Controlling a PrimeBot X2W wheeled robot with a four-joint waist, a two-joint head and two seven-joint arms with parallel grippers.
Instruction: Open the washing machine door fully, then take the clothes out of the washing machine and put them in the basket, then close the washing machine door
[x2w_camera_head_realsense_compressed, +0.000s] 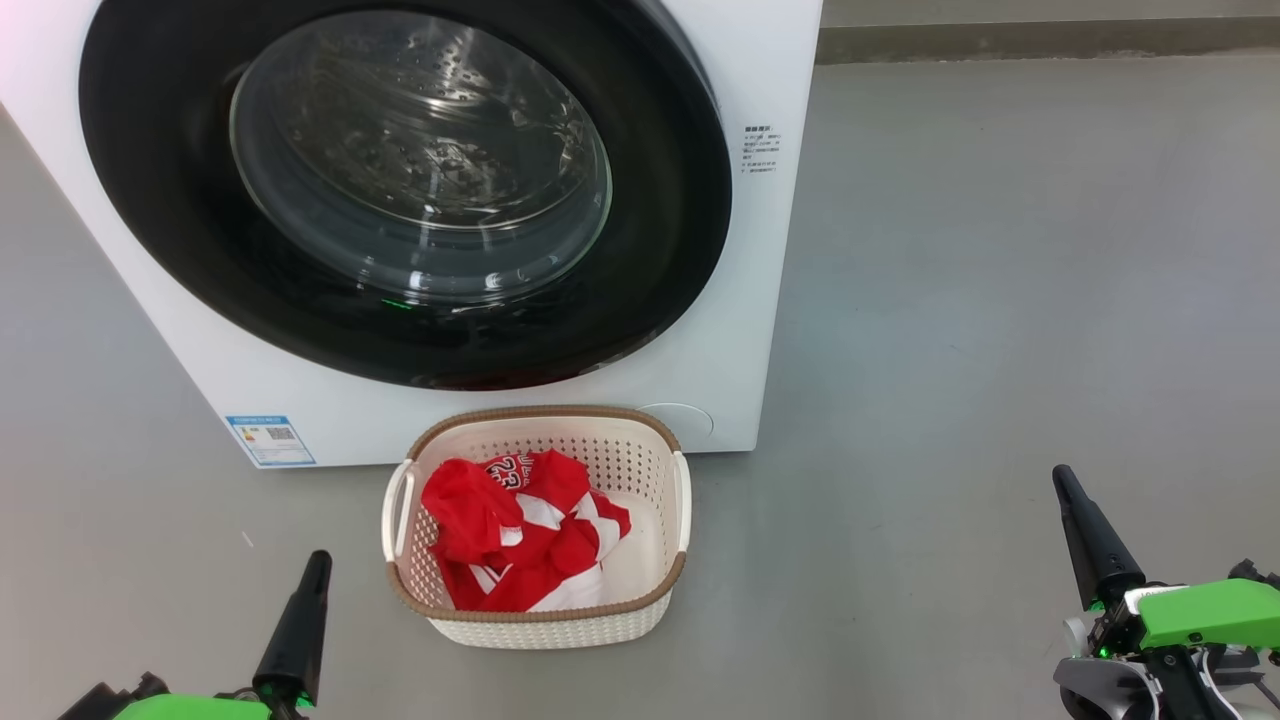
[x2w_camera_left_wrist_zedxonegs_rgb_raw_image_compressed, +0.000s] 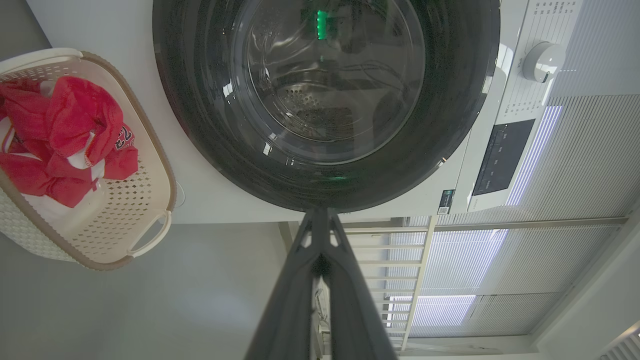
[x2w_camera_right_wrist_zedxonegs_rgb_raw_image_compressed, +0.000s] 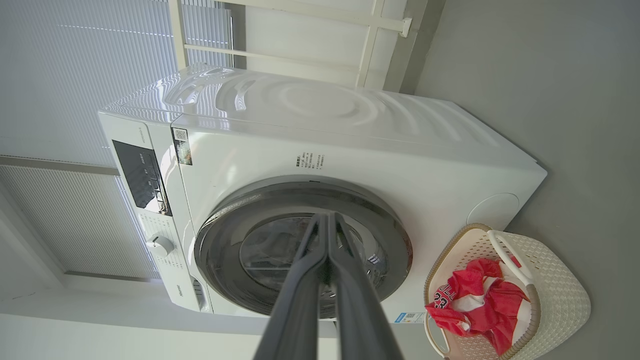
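- Head view looking down at one white washing machine (x2w_camera_head_realsense_compressed: 720, 330) standing on a grey floor (x2w_camera_head_realsense_compressed: 1000, 300), its front filling the upper left.
- Sitting shut against that front: one round glossy black washing machine door (x2w_camera_head_realsense_compressed: 150, 200), its clear bulging window showing a perforated steel drum (x2w_camera_head_realsense_compressed: 420, 100) behind.
- Carrying one small blue label (x2w_camera_head_realsense_compressed: 270, 440) at the lower left corner of the machine, and one round white cap (x2w_camera_head_realsense_compressed: 690, 420) at the lower right.
- Resting on the floor just before the machine: one cream basket (x2w_camera_head_realsense_compressed: 660, 470) with a brown rim and two side handles.
- Lying bunched inside the basket, toward its left side: the clothes (x2w_camera_head_realsense_compressed: 520, 540), red with white stripes, a white number 23 showing on one fold; number of garments impossible to count.
- Pointing up from the lower left, well apart from the basket: left gripper (x2w_camera_head_realsense_compressed: 300, 620), dark fingers over a green wrist.
- Pointing up from the lower right, farther from the basket: right gripper (x2w_camera_head_realsense_compressed: 1090, 535), also over a green wrist.
- Left wrist view showing both left fingers (x2w_camera_left_wrist_zedxonegs_rgb_raw_image_compressed: 295, 280) pressed together at the tips, holding nothing.
- Right wrist view showing both right fingers (x2w_camera_right_wrist_zedxonegs_rgb_raw_image_compressed: 300, 285) likewise closed tip to tip, empty, aiming at the door.
- Also showing in the wrist views: one dark control panel (x2w_camera_right_wrist_zedxonegs_rgb_raw_image_compressed: 140, 175) and one white dial (x2w_camera_right_wrist_zedxonegs_rgb_raw_image_compressed: 160, 246).
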